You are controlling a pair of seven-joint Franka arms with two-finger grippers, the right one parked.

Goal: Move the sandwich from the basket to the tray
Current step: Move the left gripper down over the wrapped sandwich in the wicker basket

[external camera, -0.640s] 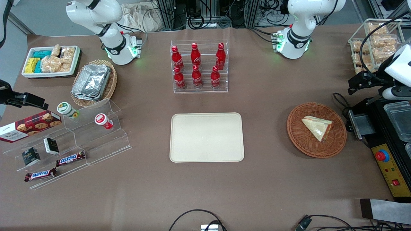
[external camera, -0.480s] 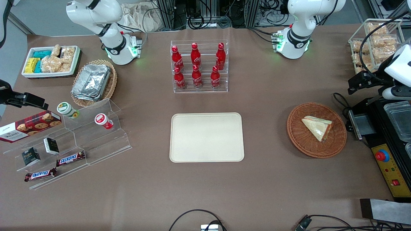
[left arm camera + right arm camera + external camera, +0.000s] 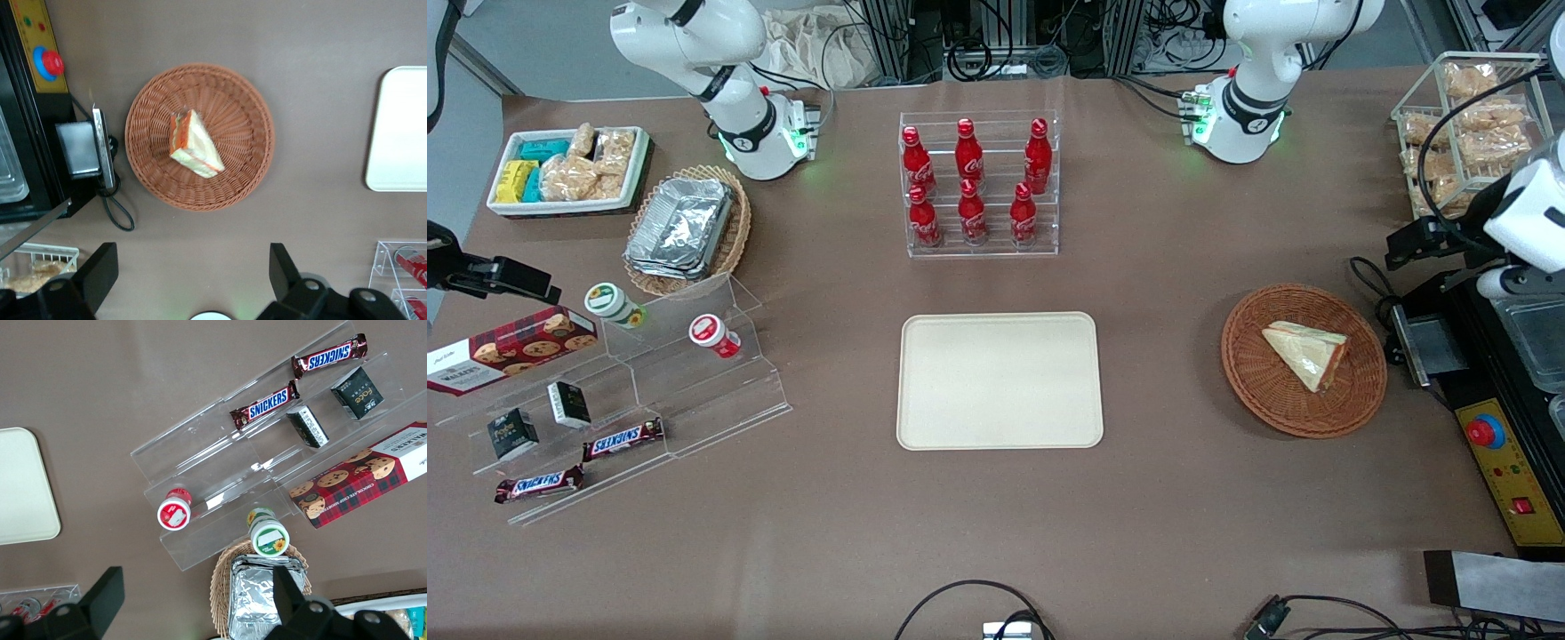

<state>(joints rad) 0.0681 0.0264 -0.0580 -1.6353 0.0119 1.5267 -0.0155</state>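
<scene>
A: Quick, where's the sandwich (image 3: 1305, 354)?

B: In the wicker basket (image 3: 1254, 382), lying flat in its clear wrap, a bit off-centre twd the working arm's end. Pointed tip aims twd the tray (image 3: 1000, 380); the edge w/ orange & green filling faces the black control box (image 3: 1485, 433) w/ the red button.

A: Basket vs tray?

B: Well apart, bare brown table btwn them. Tray sits mid-table; basket is toward the working arm's end, about as near the front cam as the tray. Basket's just beside the control box, not touching as far as I can tell.

A: Gripper (image 3: 192, 280)?

B: Up in the air, farther from the front cam than the basket & out twd the working arm's end, about over the control box's edge. Wrist cam looks straight down on basket & sandwich. Fingers (image 3: 100, 270) spread wide, nothing btwn them, nothing touched.

A: Anything else nearby?

B: Rack of red cola bottles (image 3: 978, 182) stands farther from the front cam than the tray. Wire basket of bagged snacks (image 3: 1463, 133) is farther from the cam than the gripper. Snickers bars (image 3: 623, 438) & a cookie box (image 3: 511, 348) sit on clear acrylic steps at the parked arm's end.
</scene>
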